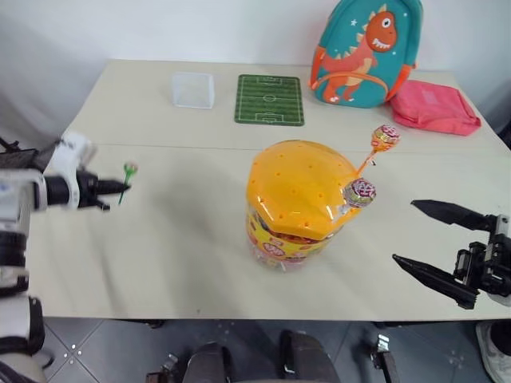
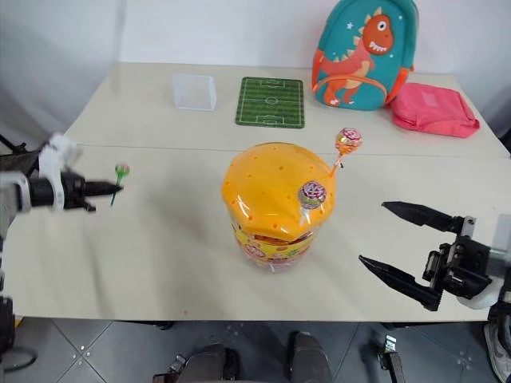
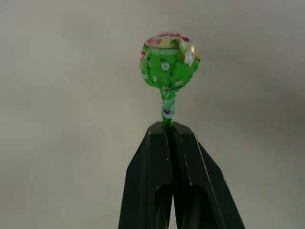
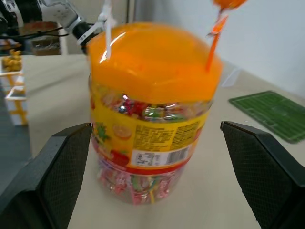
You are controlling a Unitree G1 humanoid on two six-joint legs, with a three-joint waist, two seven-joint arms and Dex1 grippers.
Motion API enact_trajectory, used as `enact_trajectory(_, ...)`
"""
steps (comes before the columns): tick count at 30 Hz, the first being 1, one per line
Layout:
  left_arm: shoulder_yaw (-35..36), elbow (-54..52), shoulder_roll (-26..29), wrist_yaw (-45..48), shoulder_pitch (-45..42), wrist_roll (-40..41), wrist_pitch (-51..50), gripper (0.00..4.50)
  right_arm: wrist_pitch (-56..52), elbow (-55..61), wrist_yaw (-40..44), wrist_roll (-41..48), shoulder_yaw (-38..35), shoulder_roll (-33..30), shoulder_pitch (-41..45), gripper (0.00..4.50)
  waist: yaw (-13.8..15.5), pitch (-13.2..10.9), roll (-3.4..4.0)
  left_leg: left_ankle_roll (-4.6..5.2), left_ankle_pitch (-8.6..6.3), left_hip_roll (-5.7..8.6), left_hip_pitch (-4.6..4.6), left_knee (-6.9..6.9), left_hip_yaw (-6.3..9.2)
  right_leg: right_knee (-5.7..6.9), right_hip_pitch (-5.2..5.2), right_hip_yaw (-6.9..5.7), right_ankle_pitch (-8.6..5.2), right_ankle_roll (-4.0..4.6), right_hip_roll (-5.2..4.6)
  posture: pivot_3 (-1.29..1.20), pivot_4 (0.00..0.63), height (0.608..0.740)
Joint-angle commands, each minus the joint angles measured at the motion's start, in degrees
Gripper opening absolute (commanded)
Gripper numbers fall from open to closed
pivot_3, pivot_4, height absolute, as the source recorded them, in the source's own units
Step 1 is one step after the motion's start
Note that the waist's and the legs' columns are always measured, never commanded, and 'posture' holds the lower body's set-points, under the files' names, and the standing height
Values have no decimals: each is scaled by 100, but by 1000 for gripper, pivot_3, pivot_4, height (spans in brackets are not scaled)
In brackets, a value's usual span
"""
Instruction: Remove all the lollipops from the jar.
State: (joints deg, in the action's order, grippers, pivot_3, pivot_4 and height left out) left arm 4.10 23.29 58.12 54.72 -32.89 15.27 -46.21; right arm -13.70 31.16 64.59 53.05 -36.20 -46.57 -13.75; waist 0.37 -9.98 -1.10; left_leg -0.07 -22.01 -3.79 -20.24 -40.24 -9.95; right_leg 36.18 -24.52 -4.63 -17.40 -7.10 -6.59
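Holding the green lollipop (image 3: 169, 62) by its stick, my left gripper (image 1: 120, 189) is clamped tight, well left of the jar (image 1: 299, 203); my right gripper (image 1: 427, 239) waits wide open, empty, beside the jar, where two lollipops (image 1: 359, 192) remain.

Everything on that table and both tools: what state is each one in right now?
Jar: upright, orange lid on, two lollipops standing in its holes.
Orange-stick lollipop: stuck in the lid, leaning outward.
Pale-stick lollipop: stuck in the lid's edge.
Green lollipop: out of the jar, pinched by its stick.
Left tool: shut on the green lollipop.
Right tool: open, empty, beside the jar.
Small clear box: empty.
Backpack: upright.
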Motion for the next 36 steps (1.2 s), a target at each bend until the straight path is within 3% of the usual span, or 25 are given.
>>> enact_trajectory(1, 387, -681, 179, -284, 655, -16, -195, 40, 101, -72, 180, -60, -13, -62, 152, 4500, 50, 4, -6, 0, 0, -1, 0, -5, 0, 0, 0, 2, 0, 0, -1, 0, 150, 740)
enact_trajectory(3, 438, -939, 203, -305, 908, 25, -325, 40, 63, -147, 216, -80, -1, -83, 257, 4500, 70, 5, -5, 0, 0, -2, 5, -9, -4, 1, 6, 6, -1, 2, 0, 0, 150, 740)
enact_trajectory(6, 547, -1102, 160, -357, 963, 83, -375, 662, 26, -228, 269, -102, 14, -108, 352, 4500, 83, 5, -5, 0, 0, -2, 10, -9, -9, 13, 5, 9, -1, 3, 0, 0, 150, 740)
enact_trajectory(10, 775, -1229, 310, 152, 1030, 395, -193, 1841, -304, -283, -57, 145, -101, -157, 544, 4500, 83, 5, -5, -2, -1, -2, 12, -9, -10, 32, -3, 9, -1, 3, 0, 0, 150, 740)
enact_trajectory(12, 891, -960, 828, 779, 1159, 348, 393, 2419, -1219, -409, -619, 765, -245, -528, 629, 4500, 72, 3, -8, -2, -1, -2, 11, -9, -12, 33, -6, 9, -1, 3, 0, 0, 150, 740)
enact_trajectory(13, 805, -836, 1081, 902, 1248, 170, 623, 2419, -1567, -452, -842, 939, -266, -685, 661, 4500, 46, 2, -12, -2, -1, -3, 5, -11, -16, 40, -18, 9, -3, 7, -2, 0, 150, 740)
enact_trajectory(15, 1297, -745, 1032, 1856, 1465, 608, 1693, 2419, -1614, -483, -1166, 1001, -138, -644, 988, 4500, 1, 4, -13, -6, -3, -8, 5, -8, -20, 47, -29, 7, -5, 12, 0, 0, 150, 740)
enact_trajectory(20, 2205, -1174, 73, 2003, 1234, 1507, 2734, 2419, -1676, -631, -1322, 1041, 240, -499, 1727, 4500, 19, 17, 32, -7, -4, -5, 7, -4, -26, 40, -24, 6, -7, 16, -5, 0, 150, 740)
enact_trajectory(24, 2436, -2535, -663, 1644, 1319, 2659, 1988, 2419, -1876, -793, -1563, 1147, 540, -437, 2353, 4500, 24, 15, 20, -7, -4, -5, 0, -20, -24, 49, -25, 7, -2, 9, -6, 0, 150, 740)
enact_trajectory(27, 2281, -3568, -1071, 1025, 1209, 3779, 1049, 2990, -2076, -927, -1635, 1157, 873, -441, 2807, 4500, 12, 15, 17, -6, -5, -6, -1, -29, -12, 62, -24, 8, -2, 7, -6, 0, 150, 740)
enact_trajectory(32, 2139, -4322, -1217, 692, 1151, 4634, 517, 4481, -2293, -998, -1321, 1198, 1062, -501, 3037, 4500, -27, 15, 17, -6, -5, -6, -1, -29, -4, 66, -23, 13, -2, 8, -7, 0, 150, 740)
enact_trajectory(36, 2078, -4425, -1157, 752, 1142, 4914, 395, 4481, -2402, -1008, -1098, 1088, 1192, -545, 3121, 4500, -41, 16, 17, -6, -5, -6, -1, -29, -4, 64, -23, 14, -2, 7, -6, 0, 150, 740)
